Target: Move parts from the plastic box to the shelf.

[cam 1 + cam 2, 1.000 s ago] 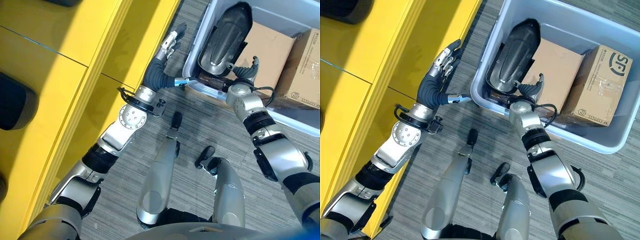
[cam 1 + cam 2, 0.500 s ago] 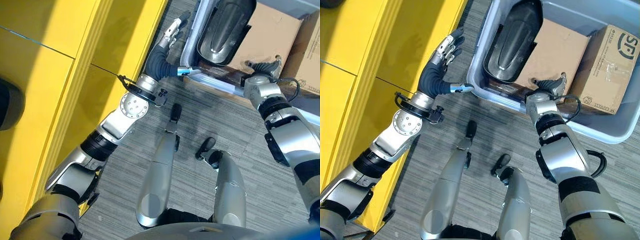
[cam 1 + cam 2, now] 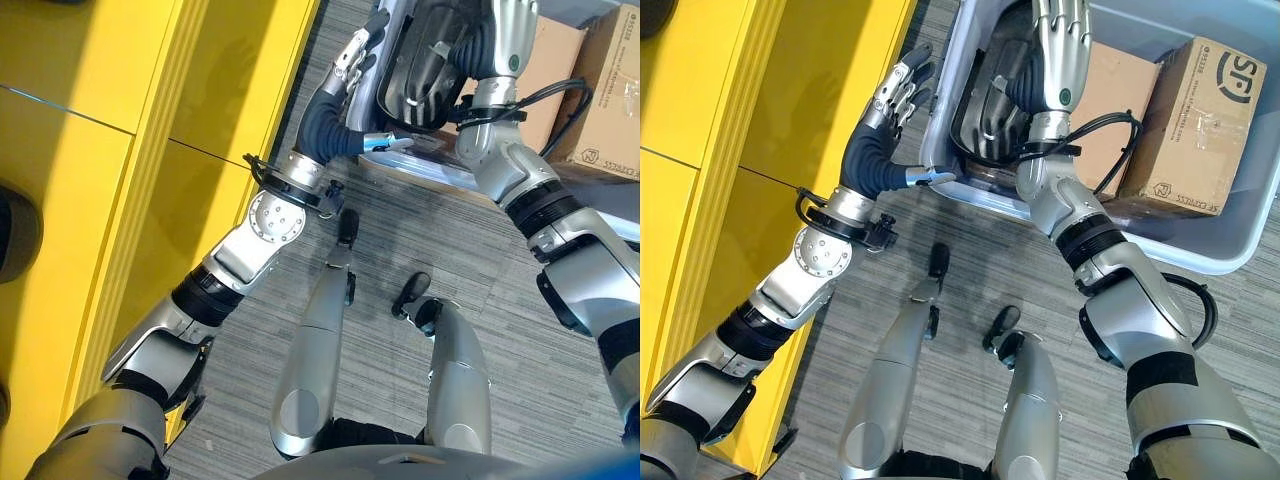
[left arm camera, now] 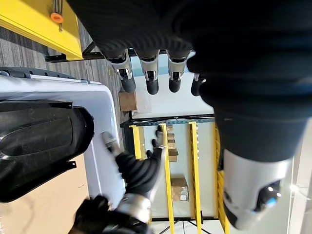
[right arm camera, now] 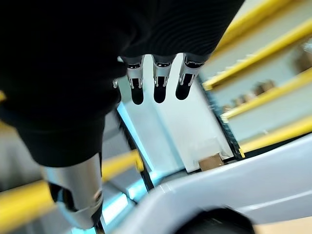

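Note:
A large black moulded part (image 3: 983,112) lies tilted against the left wall of the grey plastic box (image 3: 1200,257). My right hand (image 3: 1060,42) is raised over this part with its fingers straight and nothing in it. My left hand (image 3: 898,90) hovers open just outside the box's left corner, its thumb (image 3: 932,178) near the rim. In the left wrist view the straight fingers (image 4: 148,74) point past the black part (image 4: 39,141) and the box rim (image 4: 105,146). The right wrist view has straight fingers (image 5: 156,80) above the box rim (image 5: 234,170). The yellow shelf (image 3: 100,150) runs along the left.
Inside the box, a flat cardboard box (image 3: 1112,80) lies beside the black part and a taller taped carton (image 3: 1205,120) stands at the right. Grey carpet lies between shelf and box. More yellow racking (image 4: 190,161) stands far off.
My right hand has risen from the box's near rim to above the black part, fingers now pointing away from me. The left hand stays by the box's left corner. The camera has shifted.

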{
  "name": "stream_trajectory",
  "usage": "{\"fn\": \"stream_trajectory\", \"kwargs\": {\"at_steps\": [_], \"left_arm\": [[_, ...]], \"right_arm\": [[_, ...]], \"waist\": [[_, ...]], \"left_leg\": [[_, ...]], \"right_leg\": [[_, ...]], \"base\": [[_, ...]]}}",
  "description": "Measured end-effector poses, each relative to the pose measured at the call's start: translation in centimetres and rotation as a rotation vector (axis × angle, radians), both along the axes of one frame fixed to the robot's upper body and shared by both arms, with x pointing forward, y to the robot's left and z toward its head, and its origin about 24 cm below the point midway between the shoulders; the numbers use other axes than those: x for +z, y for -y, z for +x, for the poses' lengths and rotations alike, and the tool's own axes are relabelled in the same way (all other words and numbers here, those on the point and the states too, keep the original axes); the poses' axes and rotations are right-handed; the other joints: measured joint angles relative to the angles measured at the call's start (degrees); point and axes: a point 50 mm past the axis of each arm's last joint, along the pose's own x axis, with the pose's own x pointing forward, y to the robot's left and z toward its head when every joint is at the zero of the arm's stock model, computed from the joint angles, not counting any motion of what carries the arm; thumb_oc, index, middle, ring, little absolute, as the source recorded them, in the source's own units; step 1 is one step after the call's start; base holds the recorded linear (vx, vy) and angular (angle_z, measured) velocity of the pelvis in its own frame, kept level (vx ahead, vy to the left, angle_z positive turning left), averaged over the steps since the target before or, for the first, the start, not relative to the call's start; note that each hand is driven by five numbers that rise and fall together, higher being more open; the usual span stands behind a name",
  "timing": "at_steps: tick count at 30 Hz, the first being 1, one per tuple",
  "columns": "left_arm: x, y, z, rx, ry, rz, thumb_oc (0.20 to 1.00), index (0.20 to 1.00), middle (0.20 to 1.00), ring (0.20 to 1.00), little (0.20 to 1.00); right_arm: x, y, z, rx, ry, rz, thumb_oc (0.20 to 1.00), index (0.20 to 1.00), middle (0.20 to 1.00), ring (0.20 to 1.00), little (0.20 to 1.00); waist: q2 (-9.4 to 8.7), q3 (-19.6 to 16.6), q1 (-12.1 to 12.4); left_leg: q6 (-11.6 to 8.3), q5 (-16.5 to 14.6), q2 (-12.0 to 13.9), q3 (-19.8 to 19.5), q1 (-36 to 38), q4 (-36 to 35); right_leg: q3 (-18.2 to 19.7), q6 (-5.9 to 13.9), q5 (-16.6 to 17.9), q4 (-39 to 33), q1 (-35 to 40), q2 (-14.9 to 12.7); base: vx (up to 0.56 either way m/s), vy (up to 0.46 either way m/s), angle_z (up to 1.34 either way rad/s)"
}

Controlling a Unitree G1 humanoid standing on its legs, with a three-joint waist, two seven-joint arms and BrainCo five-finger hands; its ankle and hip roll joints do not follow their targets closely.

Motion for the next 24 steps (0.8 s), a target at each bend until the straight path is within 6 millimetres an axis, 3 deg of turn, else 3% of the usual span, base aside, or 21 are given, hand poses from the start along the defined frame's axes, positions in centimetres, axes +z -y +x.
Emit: {"fn": "stream_trajectory", "kwargs": {"at_steps": [3,7,16,22,24], "left_arm": [[-0.3,-0.3,0.3,-0.002,-0.009,0.057,1.0,1.0,1.0,1.0,1.0],[-0.2,-0.8,0.4,-0.017,-0.018,0.098,1.0,1.0,1.0,1.0,1.0],[-0.2,-0.4,0.4,-0.051,-0.02,0.143,1.0,1.0,1.0,1.0,1.0],[-0.2,-0.8,0.3,-0.056,-0.006,0.164,1.0,1.0,1.0,1.0,1.0],[-0.1,-0.8,0.2,-0.065,0.002,0.162,1.0,1.0,1.0,1.0,1.0]], "right_arm": [[-1.1,1.1,0.8,-0.128,-0.071,-0.131,1.0,1.0,1.0,1.0,1.0],[-1.3,0.7,1.0,-0.145,-0.123,-0.194,1.0,1.0,1.0,1.0,1.0],[-2.5,0.2,1.5,-0.189,-0.221,-0.126,1.0,1.0,1.0,1.0,1.0],[-1.1,0.0,2.1,-0.272,-0.343,-0.161,1.0,1.0,1.0,1.0,1.0],[-0.8,0.5,2.3,-0.3,-0.39,-0.082,1.0,1.0,1.0,1.0,1.0]], "waist": [[0.0,0.0,0.7],[-0.17,-0.1,2.0],[-0.61,0.0,3.7],[-0.63,0.0,4.1],[-1.07,-0.3,5.2]], "left_leg": [[-0.69,-0.5,0.5,-1.4,-0.9,1.1],[-0.97,-0.4,0.9,-3.5,-3.9,2.0],[-0.36,-0.8,0.0,-4.8,-8.1,4.2],[-0.57,-1.6,-0.2,-6.9,-10.3,5.4],[-0.87,-1.4,-0.5,-7.7,-11.1,5.0]], "right_leg": [[-1.1,-0.32,-0.2,0.3,0.1,0.3],[-3.0,-0.56,-0.8,0.5,-1.7,0.9],[-4.6,-0.54,-0.4,0.3,-3.7,0.8],[-6.0,-0.07,-0.5,0.2,-4.5,0.8],[-6.1,-0.01,-0.7,0.0,-5.4,1.0]], "base": [[0.04,-0.118,0.07],[0.04,-0.094,0.12],[0.0,-0.024,0.07],[0.0,-0.046,0.06],[-0.01,-0.052,0.01]]}}
